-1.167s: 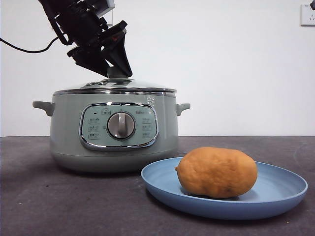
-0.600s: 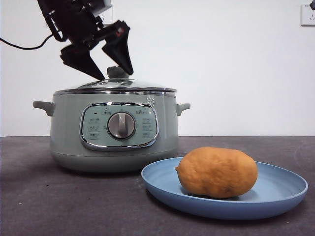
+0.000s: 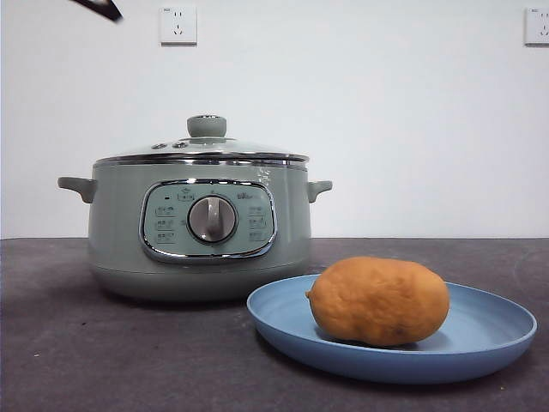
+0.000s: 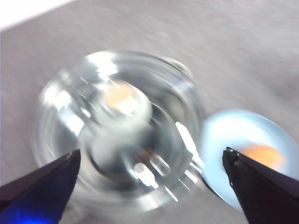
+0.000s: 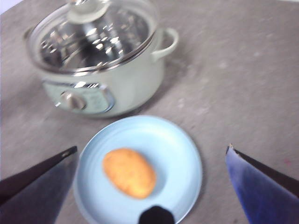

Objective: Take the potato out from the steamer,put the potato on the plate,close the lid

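The orange-brown potato [image 3: 378,300] lies on the light blue plate [image 3: 480,343], in front and to the right of the steamer [image 3: 202,223]. The glass lid [image 3: 202,148] with its green knob sits shut on the steamer. My left gripper [image 4: 149,168] is open high above the lid [image 4: 117,126], empty; only a black tip [image 3: 101,8] shows at the front view's top left. My right gripper [image 5: 152,156] is open and empty, high above the plate [image 5: 177,154] and potato [image 5: 129,172], with the steamer [image 5: 100,65] beyond.
Dark grey tabletop [image 3: 129,360] stretches around the pot and plate. White wall behind carries two power sockets [image 3: 178,24]. A small dark object [image 5: 156,215] shows at the near rim of the plate in the right wrist view.
The left gripper let go of the lid knob, opened and rose up and away to the top left corner. The lid stays on the steamer. Potato and plate have not moved.
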